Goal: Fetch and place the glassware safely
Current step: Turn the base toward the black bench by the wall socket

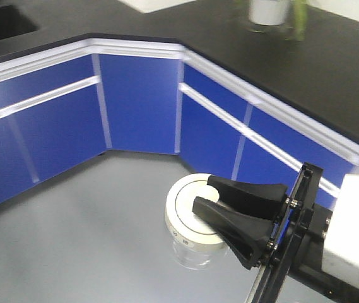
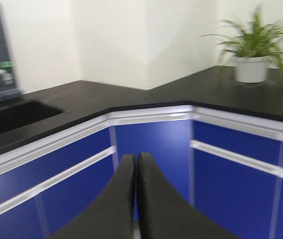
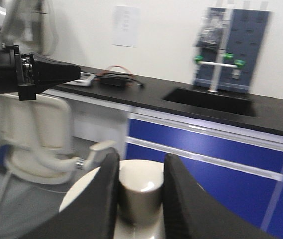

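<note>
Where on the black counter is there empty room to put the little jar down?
The biggest bare patch is the corner of the black countertop, between the sink and the potted plant; the glass jar should fit there. It gets crowded near the plant, and beyond the sink where cables lie.

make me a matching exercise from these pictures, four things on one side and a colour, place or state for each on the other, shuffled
Things:
1 left gripper
2 right gripper
3 plant pot
4 cabinet doors

Matches:
a blue
b shut, holding nothing
c on the black countertop
d gripping the glass jar by its lid knob

Pairs: 1-b, 2-d, 3-c, 4-a
</note>
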Robot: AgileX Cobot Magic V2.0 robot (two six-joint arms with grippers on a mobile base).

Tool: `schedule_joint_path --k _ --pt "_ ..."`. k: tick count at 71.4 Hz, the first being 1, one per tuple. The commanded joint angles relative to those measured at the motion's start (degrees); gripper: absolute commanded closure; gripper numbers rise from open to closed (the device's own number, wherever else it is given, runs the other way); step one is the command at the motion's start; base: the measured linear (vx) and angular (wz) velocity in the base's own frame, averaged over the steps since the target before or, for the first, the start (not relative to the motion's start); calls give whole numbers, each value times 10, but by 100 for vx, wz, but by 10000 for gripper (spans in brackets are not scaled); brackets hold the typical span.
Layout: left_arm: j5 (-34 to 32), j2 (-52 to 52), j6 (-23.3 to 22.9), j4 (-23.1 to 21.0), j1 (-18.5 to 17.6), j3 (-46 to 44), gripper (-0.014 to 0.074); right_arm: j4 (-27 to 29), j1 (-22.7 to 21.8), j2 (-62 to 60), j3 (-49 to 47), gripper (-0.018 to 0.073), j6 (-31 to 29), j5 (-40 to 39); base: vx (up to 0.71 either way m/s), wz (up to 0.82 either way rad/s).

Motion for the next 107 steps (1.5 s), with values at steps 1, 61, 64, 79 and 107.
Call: schedule_joint_path --k 1,61,64,79,107 --pt "-41 1 -5 -4 -2 -16 603 14 -1 -7 -18 563 -1 -55 14 -88" --pt "-41 1 -5 -4 -2 -16 603 14 -1 -7 -18 563 -1 -55 15 -85" --pt "-41 1 -5 -4 -2 -16 603 14 -1 -7 -18 563 -1 -55 16 -64" --pt "-41 1 -5 -4 -2 -16 603 14 -1 -7 -18 563 -1 -55 16 -55" --pt "-41 1 -5 -4 -2 -16 603 14 -1 -7 -18 563 -1 -55 18 -21"
